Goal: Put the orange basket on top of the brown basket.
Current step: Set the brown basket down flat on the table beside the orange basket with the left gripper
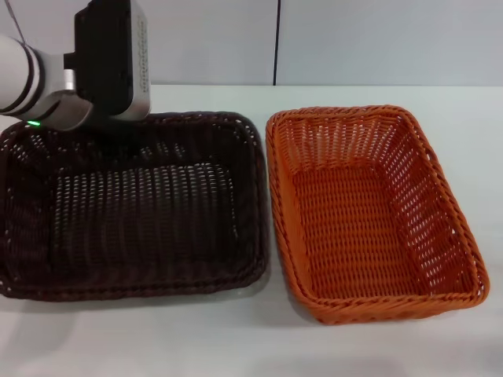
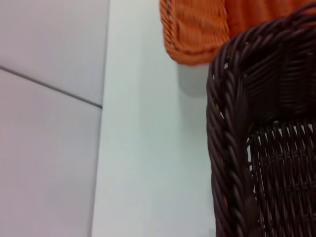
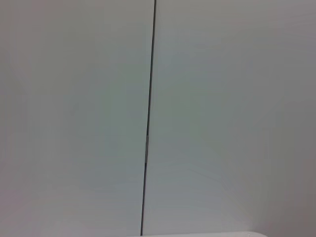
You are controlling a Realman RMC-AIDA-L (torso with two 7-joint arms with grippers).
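The orange basket [image 1: 363, 228] stands empty on the right half of the white table. The brown basket [image 1: 134, 208] stands empty on the left half, side by side with it and a narrow gap apart. My left gripper [image 1: 110, 116] grips the brown basket's far rim, near its far left corner. The left wrist view shows that braided brown rim [image 2: 227, 148] close up, with a corner of the orange basket [image 2: 197, 29] beyond it. My right gripper is out of view; the right wrist view shows only wall.
The white table [image 1: 236, 338] has a bare strip in front of both baskets and behind them. A grey panelled wall [image 1: 354, 39] with a dark vertical seam stands at the table's far edge.
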